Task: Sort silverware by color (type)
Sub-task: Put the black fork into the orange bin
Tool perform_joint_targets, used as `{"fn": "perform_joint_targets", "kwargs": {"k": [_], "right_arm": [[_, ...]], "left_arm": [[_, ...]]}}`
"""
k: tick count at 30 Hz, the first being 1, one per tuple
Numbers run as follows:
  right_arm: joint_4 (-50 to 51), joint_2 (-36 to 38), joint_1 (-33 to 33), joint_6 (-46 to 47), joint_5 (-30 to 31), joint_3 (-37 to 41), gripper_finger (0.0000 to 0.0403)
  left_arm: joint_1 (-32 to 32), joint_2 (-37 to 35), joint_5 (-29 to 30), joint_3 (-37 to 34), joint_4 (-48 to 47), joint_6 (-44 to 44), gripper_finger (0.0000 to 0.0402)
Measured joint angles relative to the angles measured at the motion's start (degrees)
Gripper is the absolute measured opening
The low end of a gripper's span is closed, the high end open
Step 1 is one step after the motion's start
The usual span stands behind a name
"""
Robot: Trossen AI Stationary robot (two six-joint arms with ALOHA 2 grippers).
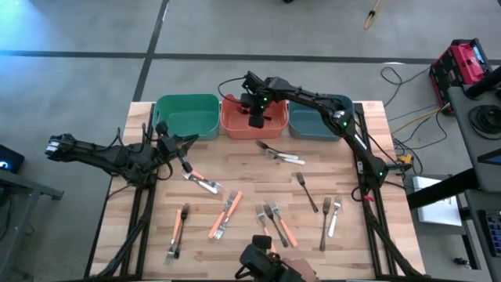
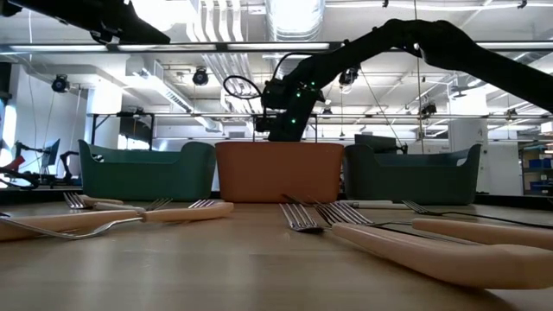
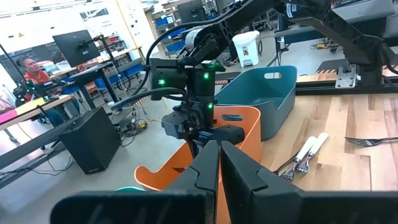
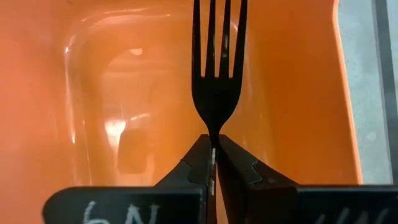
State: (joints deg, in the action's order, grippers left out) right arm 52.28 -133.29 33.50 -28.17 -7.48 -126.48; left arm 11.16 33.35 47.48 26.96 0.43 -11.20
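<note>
My right gripper [image 1: 255,119] hangs over the orange bin [image 1: 235,127], shut on a dark fork [image 4: 214,81] whose tines point toward the green bin. In the low view this gripper [image 2: 281,121] stands above the bin's rim. My left gripper [image 1: 186,164] is shut and holds nothing; it hovers over the table's left part in front of the green bin [image 1: 186,116]. Its fingers [image 3: 219,144] point toward the orange bin. Other forks lie flat on the table: orange-handled [image 1: 227,213], white-handled [image 1: 282,154] and dark [image 1: 307,192]. My right gripper pinches the dark fork between its two fingers [image 4: 202,155] at the narrow neck just behind the tines [image 4: 214,132]. The fingers come from above and cross the fork. It is lifted clear over the orange bin's floor, roughly level; its handle sticks out past the fingers.
Three bins stand in a row at the table's far edge: green, orange and blue-grey [image 1: 313,125]. A white-handled fork [image 1: 202,182] lies close to my left gripper. More forks are scattered over the near half of the table [image 1: 258,176]. A dark camera mount [image 1: 262,262] sits at the near edge.
</note>
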Motion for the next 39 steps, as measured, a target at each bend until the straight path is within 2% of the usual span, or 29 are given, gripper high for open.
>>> {"fn": "perform_joint_targets", "kwargs": {"k": [32, 39], "right_arm": [[-0.34, 0.0, 0.0, -0.05, 0.01, 0.14, 0.0009], [-0.32, 0.07, 0.0, 3.51, 0.11, -0.87, 0.0009]], "left_arm": [[0.0, -0.05, 0.18, 0.0, 0.5, -0.1, 0.0], [-0.02, -0.32, 1.47, 1.77, 4.52, -6.33, 0.0]]}}
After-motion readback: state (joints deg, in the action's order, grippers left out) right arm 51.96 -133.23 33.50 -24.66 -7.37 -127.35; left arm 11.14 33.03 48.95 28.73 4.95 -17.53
